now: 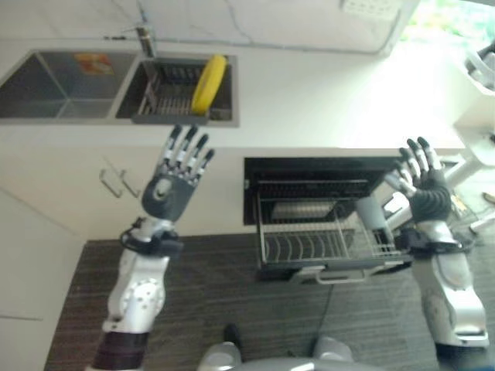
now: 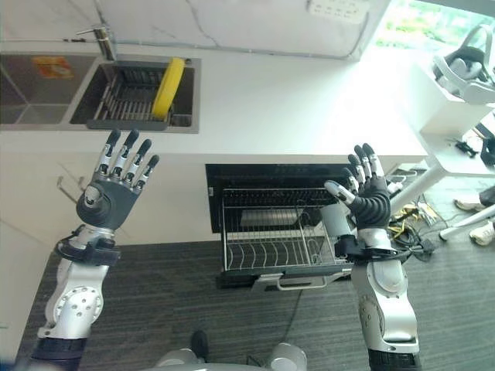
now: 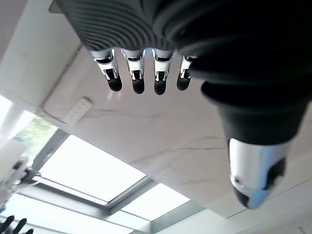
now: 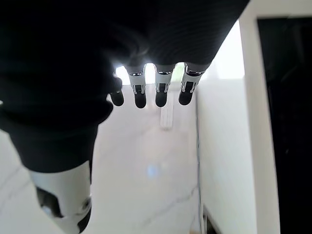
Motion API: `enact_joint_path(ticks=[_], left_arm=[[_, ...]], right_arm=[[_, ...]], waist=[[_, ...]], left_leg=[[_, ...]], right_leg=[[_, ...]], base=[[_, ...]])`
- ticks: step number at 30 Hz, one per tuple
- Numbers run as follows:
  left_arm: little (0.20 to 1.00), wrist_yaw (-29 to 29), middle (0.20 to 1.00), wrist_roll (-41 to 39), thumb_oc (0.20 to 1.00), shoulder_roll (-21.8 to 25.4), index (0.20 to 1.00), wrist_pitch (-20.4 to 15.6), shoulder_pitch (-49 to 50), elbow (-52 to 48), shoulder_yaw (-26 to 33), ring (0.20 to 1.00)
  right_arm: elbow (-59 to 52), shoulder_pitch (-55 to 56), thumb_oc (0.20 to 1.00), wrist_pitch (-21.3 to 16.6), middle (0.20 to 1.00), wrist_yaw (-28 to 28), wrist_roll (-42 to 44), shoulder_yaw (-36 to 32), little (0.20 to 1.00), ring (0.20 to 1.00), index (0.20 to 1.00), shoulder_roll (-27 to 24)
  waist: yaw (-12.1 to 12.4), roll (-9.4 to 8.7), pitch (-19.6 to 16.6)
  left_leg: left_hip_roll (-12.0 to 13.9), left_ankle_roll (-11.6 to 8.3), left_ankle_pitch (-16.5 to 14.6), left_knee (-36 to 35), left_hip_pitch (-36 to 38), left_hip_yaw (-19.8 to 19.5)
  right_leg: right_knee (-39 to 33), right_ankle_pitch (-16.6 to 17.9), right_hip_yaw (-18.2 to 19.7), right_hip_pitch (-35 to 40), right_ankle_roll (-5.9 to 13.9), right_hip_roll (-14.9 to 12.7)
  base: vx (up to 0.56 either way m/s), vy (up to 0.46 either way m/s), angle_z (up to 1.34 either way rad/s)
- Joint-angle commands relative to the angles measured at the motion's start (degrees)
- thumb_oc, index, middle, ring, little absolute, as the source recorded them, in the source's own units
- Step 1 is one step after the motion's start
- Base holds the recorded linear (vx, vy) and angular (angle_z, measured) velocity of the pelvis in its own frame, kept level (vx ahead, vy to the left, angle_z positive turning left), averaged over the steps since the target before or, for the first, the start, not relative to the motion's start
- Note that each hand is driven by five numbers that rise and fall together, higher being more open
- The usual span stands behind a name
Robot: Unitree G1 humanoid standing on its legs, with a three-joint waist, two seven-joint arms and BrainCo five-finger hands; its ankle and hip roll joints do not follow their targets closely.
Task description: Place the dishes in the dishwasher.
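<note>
Reaching for the yellow plate (image 1: 209, 83) standing on edge in the sink rack (image 1: 166, 100) at upper left, the left hand (image 1: 172, 185) and right hand (image 2: 370, 197), both empty with fingers spread, should grip its rim before moving to the open dishwasher rack (image 2: 282, 239).

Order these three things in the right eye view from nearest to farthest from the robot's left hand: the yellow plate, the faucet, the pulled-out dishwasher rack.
From the left hand:
1. Yellow plate, standing on edge in the sink basket, just beyond the hand.
2. Faucet, farther back, behind the sink.
3. Dishwasher rack, pulled out low down, towards the right hand.
The faucet and the rack are almost too close to call.
</note>
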Motion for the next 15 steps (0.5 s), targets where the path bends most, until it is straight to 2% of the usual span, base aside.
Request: enact_joint_path(ticks=[1, 2, 4, 6, 11, 12, 15], left_arm=[[1.000, -0.84, 1.000, 0.81, 1.000, 1.35, 1.000, -3.47, -2.10, -3.60, 0.73, 1.000], [1.000, -0.92, 1.000, 0.82, 1.000, 1.35, 1.000, -3.70, -2.09, -3.68, 0.76, 1.000], [1.000, -0.54, 1.000, 0.75, 1.000, 0.68, 1.000, -4.56, -1.42, -4.43, 0.85, 1.000], [1.000, 0.90, 1.000, 1.26, 1.000, 0.39, 1.000, -5.15, -1.40, -5.14, 0.63, 1.000], [1.000, 2.48, 1.000, 1.57, 1.000, -0.13, 1.000, -6.19, -1.31, -5.28, 0.26, 1.000], [1.000, 4.31, 1.000, 14.92, 1.000, 3.61, 1.000, -10.88, -2.15, -3.22, -0.77, 1.000], [1.000, 3.86, 1.000, 14.30, 1.000, 3.68, 1.000, -10.23, -1.40, -3.56, -0.19, 1.000]], right_arm=[[0.79, -3.30, 1.000, -4.42, 1.000, -1.26, -1.06, -2.94, 1.000, 1.000, 1.000, -2.88], [1.02, -3.08, 1.000, -4.60, 1.000, -0.90, -0.78, -3.17, 1.000, 1.000, 1.000, -3.21], [1.61, -2.92, 1.000, -4.40, 1.000, 0.05, -0.66, -3.72, 1.000, 1.000, 1.000, -3.93], [1.44, -3.51, 1.000, -3.42, 1.000, 0.46, -0.88, -3.46, 1.000, 1.000, 1.000, -4.12], [1.01, -3.68, 1.000, -2.48, 1.000, 1.35, -1.21, -3.32, 1.000, 1.000, 1.000, -4.63], [1.30, 0.18, 1.000, -8.26, 1.000, 6.76, -2.32, -0.07, 1.000, 1.000, 1.000, -3.45], [0.13, 0.60, 1.000, -7.19, 1.000, 7.67, -0.45, -0.80, 1.000, 1.000, 1.000, -3.46]], waist=[[0.41, 0.80, -3.22], [0.30, 0.79, -3.29], [0.50, 0.95, -3.89], [0.34, 1.17, -4.24], [0.08, 1.42, -4.67], [-1.98, 1.03, -5.56], [-2.18, 1.25, -5.87]], left_leg=[[-3.31, -2.64, -4.65, -0.32, 1.05, -5.67], [-3.52, -2.81, -4.68, -0.32, 1.18, -6.22], [-3.38, -3.61, -4.49, -0.32, 1.26, -4.98], [-3.29, -3.86, -4.54, -0.32, 1.36, -4.53], [-3.44, -3.90, -5.04, -0.32, 1.67, -3.71], [-5.52, -2.28, -5.67, -0.32, 1.75, -7.60], [-4.56, -2.57, -5.53, -0.32, 2.17, -6.82]], right_leg=[[-11.71, 2.98, -4.34, 5.77, -0.57, -0.49], [-13.45, 3.34, -3.65, 6.34, -0.86, -0.13], [-17.78, 5.37, -5.52, 7.97, -0.59, -0.45], [-19.82, 6.15, -5.08, 8.78, -0.89, -0.13], [-20.54, 6.01, -5.68, 9.43, -1.08, -0.16], [-20.10, 8.52, 2.90, 5.82, 0.65, -1.02], [-19.97, 7.67, 2.67, 6.55, -0.06, -0.44]], base=[[0.02, -0.011, 0.34], [0.04, -0.004, 0.17], [0.03, 0.013, 0.08], [0.00, 0.010, -0.05], [-0.01, 0.014, -0.08], [0.02, -0.040, -0.01], [0.06, -0.094, -0.07]])
